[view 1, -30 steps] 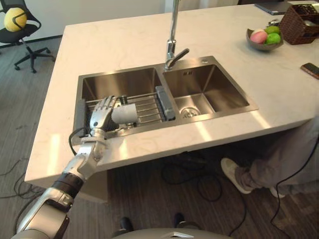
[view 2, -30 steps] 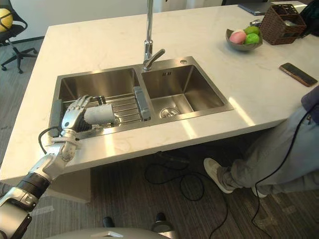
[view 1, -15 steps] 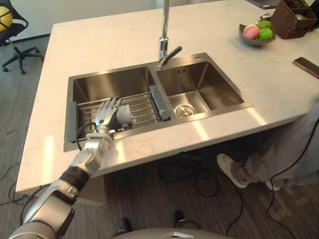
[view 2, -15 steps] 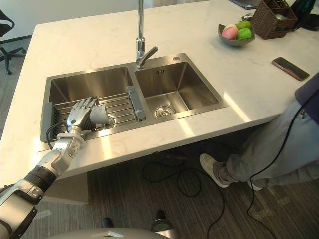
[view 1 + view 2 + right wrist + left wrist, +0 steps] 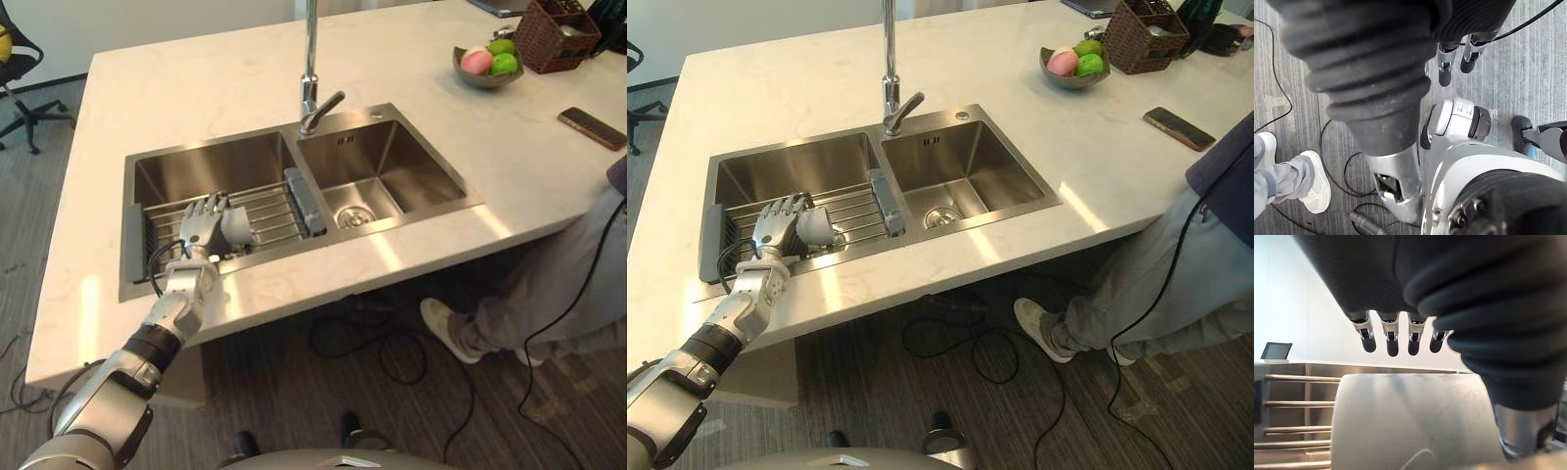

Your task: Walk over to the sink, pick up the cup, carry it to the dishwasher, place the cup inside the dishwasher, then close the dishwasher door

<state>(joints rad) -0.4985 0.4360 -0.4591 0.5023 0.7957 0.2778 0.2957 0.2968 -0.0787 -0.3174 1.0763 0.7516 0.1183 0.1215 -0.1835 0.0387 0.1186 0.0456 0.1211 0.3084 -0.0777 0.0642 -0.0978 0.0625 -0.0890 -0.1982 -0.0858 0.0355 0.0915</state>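
A pale grey cup [image 5: 238,226] lies on its side on the wire rack [image 5: 277,208] across the left basin of the steel sink [image 5: 211,164]. My left hand [image 5: 200,225] reaches over the sink's front edge and sits against the cup's left side. In the left wrist view its fingers [image 5: 1392,340] reach past the cup [image 5: 1410,421], relaxed and not closed round it, with the thumb beside the cup. My right hand [image 5: 1449,61] hangs low over the floor, fingers loose and holding nothing.
A tall faucet [image 5: 310,69] stands behind the divider between the basins. On the counter's right are a fruit bowl [image 5: 482,67], a wicker basket [image 5: 558,34] and a phone [image 5: 591,127]. A person's legs [image 5: 549,294] stand at the counter's right corner.
The camera has shifted, so the sink sits further left and higher in view. My left hand has come lower beside the cup, its fingers reaching past it.
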